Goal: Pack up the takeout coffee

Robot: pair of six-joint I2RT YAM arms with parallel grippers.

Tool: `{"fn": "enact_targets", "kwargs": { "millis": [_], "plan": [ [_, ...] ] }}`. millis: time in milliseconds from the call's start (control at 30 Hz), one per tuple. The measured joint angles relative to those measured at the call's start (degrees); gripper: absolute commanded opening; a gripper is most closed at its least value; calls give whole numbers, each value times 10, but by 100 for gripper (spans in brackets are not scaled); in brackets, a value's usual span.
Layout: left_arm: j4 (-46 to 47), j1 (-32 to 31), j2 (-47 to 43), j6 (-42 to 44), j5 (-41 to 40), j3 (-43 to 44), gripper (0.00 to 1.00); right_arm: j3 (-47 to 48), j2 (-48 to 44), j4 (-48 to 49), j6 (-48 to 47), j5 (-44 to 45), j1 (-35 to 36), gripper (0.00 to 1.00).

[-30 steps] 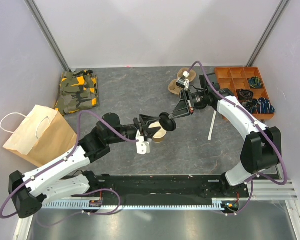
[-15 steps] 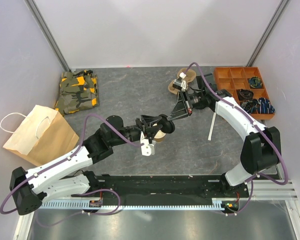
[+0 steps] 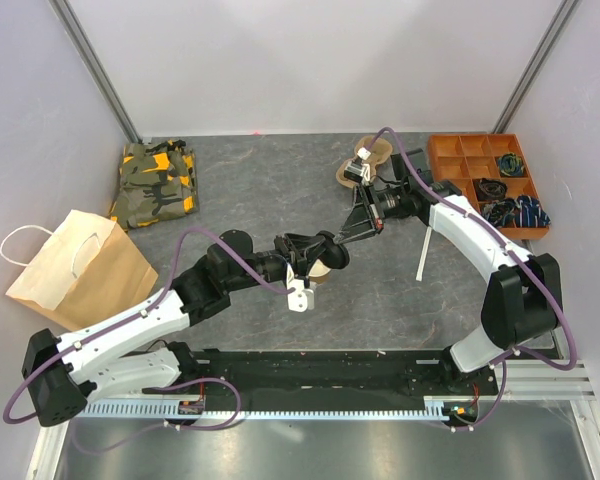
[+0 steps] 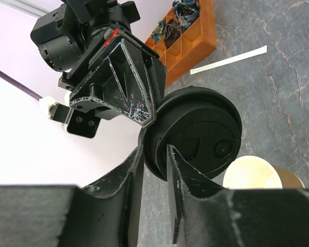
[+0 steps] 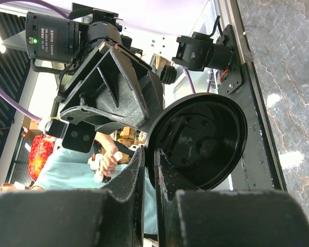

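Observation:
The round black lid [image 3: 332, 250] hangs above the table's middle, held on edge by my right gripper. My right gripper [image 3: 340, 240] is shut on its rim from the far side; in the right wrist view my right gripper [image 5: 149, 152] pinches the lid [image 5: 201, 144]. My left gripper [image 3: 317, 248] has its fingers on either side of the lid's opposite rim; the left wrist view shows my left gripper [image 4: 153, 149] closing on the lid [image 4: 201, 134]. The tan paper cup [image 3: 319, 272] stands open and upright just below, and its mouth shows in the left wrist view [image 4: 250, 172].
A large brown paper bag [image 3: 80, 265] with white handles lies at the left. A camouflage cloth [image 3: 155, 180] is at the back left. A tan pulp carrier [image 3: 365, 160] and an orange compartment tray [image 3: 480, 170] are at the back right. A white straw [image 3: 423, 250] lies right of the cup.
My left gripper moved slightly right and down at the lid and is closing on its rim. My right gripper shifted slightly left, still holding the lid.

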Motion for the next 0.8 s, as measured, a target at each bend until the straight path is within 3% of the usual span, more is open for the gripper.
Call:
{"fn": "enact_targets", "kwargs": {
  "millis": [300, 533, 600, 667, 733, 800],
  "plan": [
    [-5, 0, 8, 9, 0, 0, 20, 0, 0, 2, 0, 0, 5, 0],
    [-7, 0, 10, 16, 0, 0, 2, 0, 0, 2, 2, 0, 6, 0],
    [-8, 0, 10, 17, 0, 0, 2, 0, 0, 2, 5, 0, 6, 0],
    [-8, 0, 10, 17, 1, 0, 2, 0, 0, 4, 6, 1, 6, 9],
    [-10, 0, 10, 18, 2, 0, 2, 0, 0, 4, 7, 1, 6, 28],
    [-16, 0, 9, 18, 3, 2, 2, 0, 0, 4, 12, 2, 6, 40]
  ]
}}
